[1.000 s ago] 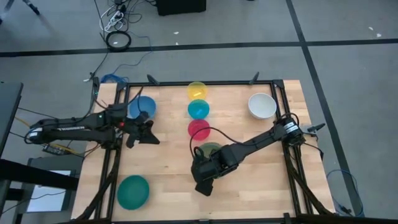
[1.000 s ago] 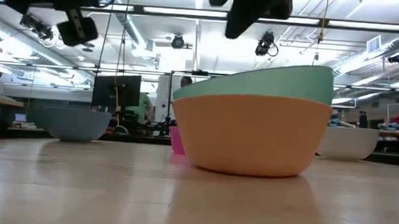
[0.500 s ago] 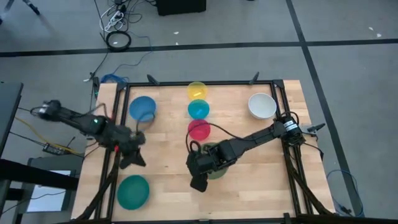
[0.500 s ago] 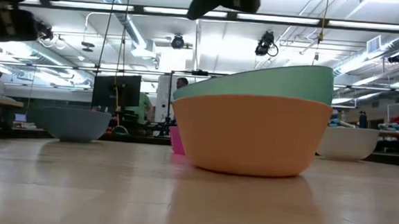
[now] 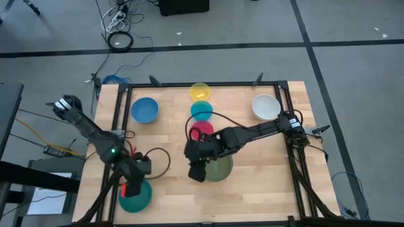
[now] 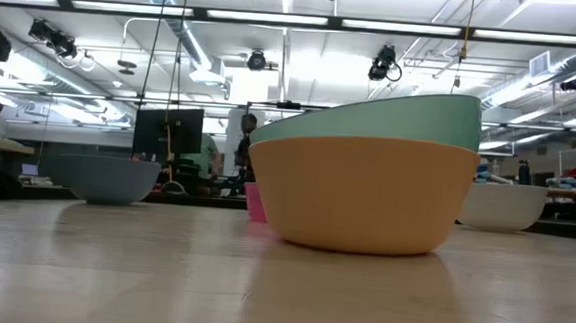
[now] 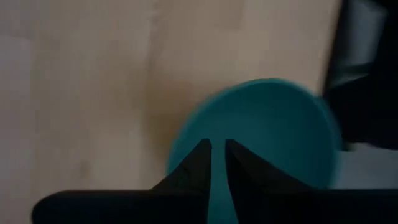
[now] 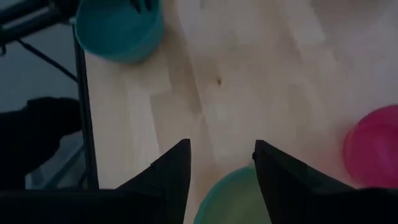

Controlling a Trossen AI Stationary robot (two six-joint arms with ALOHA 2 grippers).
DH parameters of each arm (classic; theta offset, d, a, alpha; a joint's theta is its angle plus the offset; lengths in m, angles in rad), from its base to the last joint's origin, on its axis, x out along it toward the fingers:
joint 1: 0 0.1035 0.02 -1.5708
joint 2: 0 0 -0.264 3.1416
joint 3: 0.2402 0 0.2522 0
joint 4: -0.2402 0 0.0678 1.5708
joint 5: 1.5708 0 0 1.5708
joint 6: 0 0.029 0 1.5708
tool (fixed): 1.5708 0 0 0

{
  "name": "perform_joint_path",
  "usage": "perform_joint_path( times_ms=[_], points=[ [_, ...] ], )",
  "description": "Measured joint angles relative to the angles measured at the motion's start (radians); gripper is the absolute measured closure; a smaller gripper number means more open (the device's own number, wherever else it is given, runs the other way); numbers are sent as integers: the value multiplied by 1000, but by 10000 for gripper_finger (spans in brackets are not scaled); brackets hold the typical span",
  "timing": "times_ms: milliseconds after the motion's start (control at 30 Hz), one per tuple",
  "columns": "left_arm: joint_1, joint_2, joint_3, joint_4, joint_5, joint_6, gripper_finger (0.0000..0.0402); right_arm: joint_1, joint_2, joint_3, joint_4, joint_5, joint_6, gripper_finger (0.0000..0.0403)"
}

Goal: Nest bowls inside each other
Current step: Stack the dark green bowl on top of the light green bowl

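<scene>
High view: the left gripper (image 5: pixel 132 187) hovered over the loose dark green plastic bowl (image 5: pixel 135 195), fingers barely parted, likely to grasp it. The right gripper (image 5: pixel 196 171), open and empty, flanked the green-in-orange nested stack (image 5: pixel 219 168).

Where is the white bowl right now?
In the high view, the white bowl sits alone near the table's far right corner, right of the yellow bowl and cyan bowl.

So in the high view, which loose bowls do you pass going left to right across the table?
Dark green bowl under the left tool → blue bowl → the yellow, cyan and magenta column → white bowl.
</scene>
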Motion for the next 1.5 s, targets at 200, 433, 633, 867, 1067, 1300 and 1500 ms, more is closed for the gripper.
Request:
perform_joint_path(
  times_ms=[200,433,633,867,1067,1300,1500],
  points=[
    [-44,136,13,-16,15,28,322,-6,0,28,-4,7,-20,239],
    [-63,215,13,-26,-33,34,320,-6,0,35,-3,19,-24,239],
    [-63,223,50,-98,-49,38,338,-5,0,35,-13,20,-22,239],
    [-81,213,188,-247,-214,79,329,-8,0,35,-5,24,-18,239],
    [-79,217,133,-276,-243,80,293,-9,0,35,-6,24,-19,239],
    [-73,216,81,-207,-224,81,262,-3,0,35,-5,23,-18,239],
    [-45,217,28,-152,-156,79,317,-3,0,35,-5,24,-16,239]
  ],
)
